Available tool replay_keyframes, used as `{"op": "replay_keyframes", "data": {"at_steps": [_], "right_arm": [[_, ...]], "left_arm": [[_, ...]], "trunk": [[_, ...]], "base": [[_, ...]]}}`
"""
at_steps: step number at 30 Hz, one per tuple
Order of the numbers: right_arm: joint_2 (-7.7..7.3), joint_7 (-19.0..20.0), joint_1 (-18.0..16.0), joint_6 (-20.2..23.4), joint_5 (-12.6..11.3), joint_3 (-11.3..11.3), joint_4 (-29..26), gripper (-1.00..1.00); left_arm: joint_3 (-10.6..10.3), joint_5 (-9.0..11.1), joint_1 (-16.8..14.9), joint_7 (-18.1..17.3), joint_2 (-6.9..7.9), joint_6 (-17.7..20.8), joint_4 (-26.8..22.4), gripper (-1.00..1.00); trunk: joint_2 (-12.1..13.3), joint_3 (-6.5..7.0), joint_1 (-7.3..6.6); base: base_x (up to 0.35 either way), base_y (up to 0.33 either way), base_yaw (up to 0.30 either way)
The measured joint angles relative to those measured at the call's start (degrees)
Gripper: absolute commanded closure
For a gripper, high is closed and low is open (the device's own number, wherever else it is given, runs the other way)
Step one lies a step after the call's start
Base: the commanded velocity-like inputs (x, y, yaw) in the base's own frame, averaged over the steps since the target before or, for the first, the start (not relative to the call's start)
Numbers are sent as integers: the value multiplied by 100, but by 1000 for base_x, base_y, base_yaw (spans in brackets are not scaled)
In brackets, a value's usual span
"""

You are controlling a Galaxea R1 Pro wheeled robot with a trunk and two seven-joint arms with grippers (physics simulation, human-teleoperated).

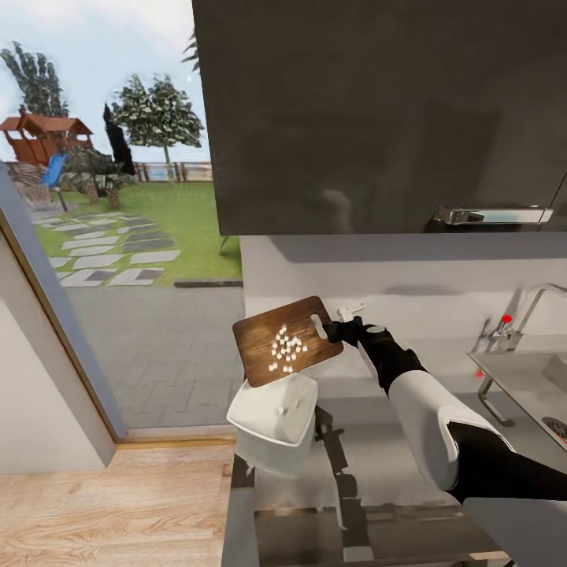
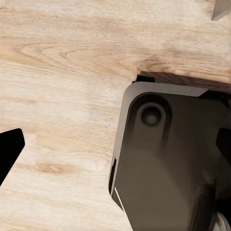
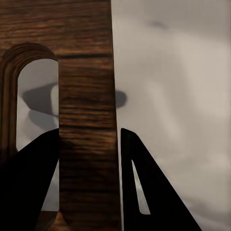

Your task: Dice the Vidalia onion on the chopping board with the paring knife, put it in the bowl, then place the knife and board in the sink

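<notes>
White forearm (image 1: 429, 409), black end effector (image 1: 340, 327)

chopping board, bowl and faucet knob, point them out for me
chopping board (image 1: 268, 335), head view, bare wood left of the onion dice
bowl (image 1: 260, 413), head view, near left rim
red faucet knob (image 1: 506, 319), head view, on the knob's top

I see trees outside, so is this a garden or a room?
A room, most likely a kitchen by a big window: there's a sink with a faucet, a dark upper cabinet, and a glossy countertop.
</notes>
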Motion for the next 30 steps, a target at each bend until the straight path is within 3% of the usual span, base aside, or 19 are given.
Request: {"op": "replay_keyframes", "data": {"at_steps": [30], "right_arm": [[0,-2,0,-186,4,0,88,100]], "left_arm": [[-1,1,0,1,0,0,0,-100]], "trunk": [[0,0,0]], "base": [[0,0,0]]}}
